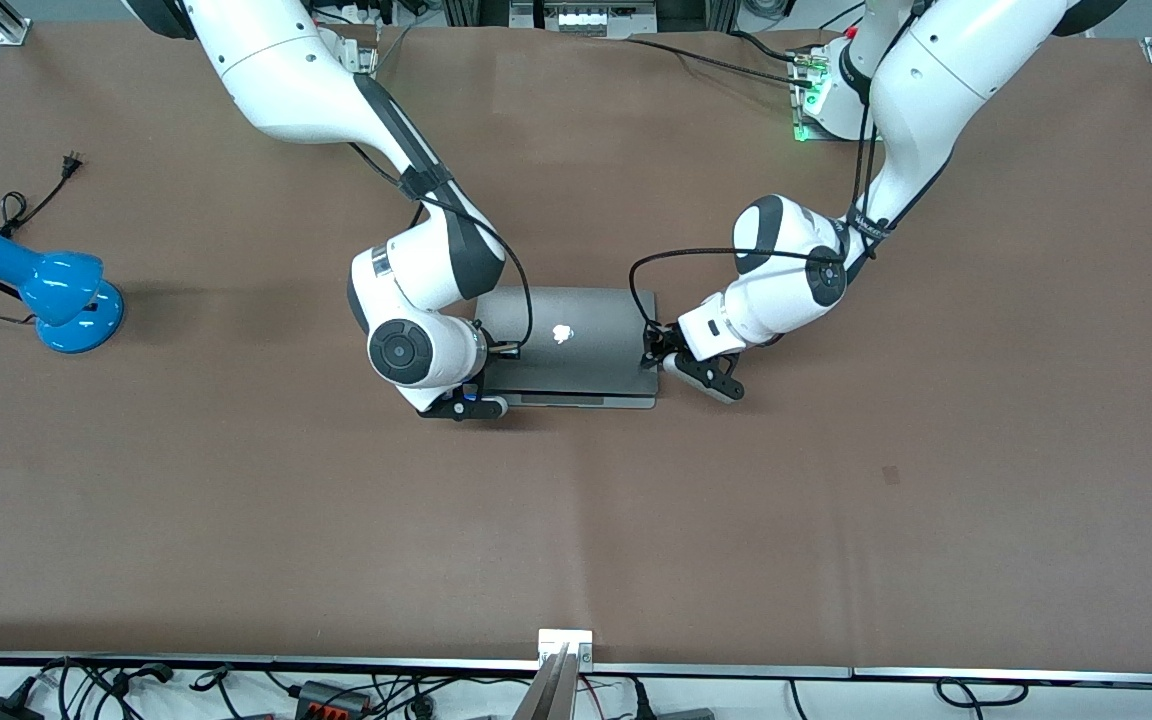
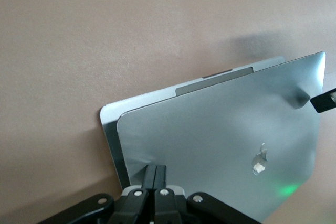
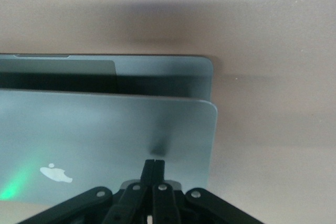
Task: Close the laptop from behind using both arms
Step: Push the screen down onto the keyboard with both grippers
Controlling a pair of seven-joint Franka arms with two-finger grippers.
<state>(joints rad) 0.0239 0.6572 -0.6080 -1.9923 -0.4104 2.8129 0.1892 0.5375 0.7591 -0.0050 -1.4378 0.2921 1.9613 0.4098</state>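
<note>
Front view: blue lamp (image 1: 46,290) well apart from laptop (image 1: 576,340).

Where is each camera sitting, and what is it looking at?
Front view: high across the table, facing both arms; it sees the laptop, a blue lamp, the left gripper and right gripper, one at each end of the lid.
Left wrist view: on the left arm's wrist, looking past its shut fingers at the lid.
Right wrist view: on the right arm's wrist, looking past its shut fingers at the lid, with the laptop's base showing past the lid's edge.
Shared: all three show the lid's apple logo.
</note>
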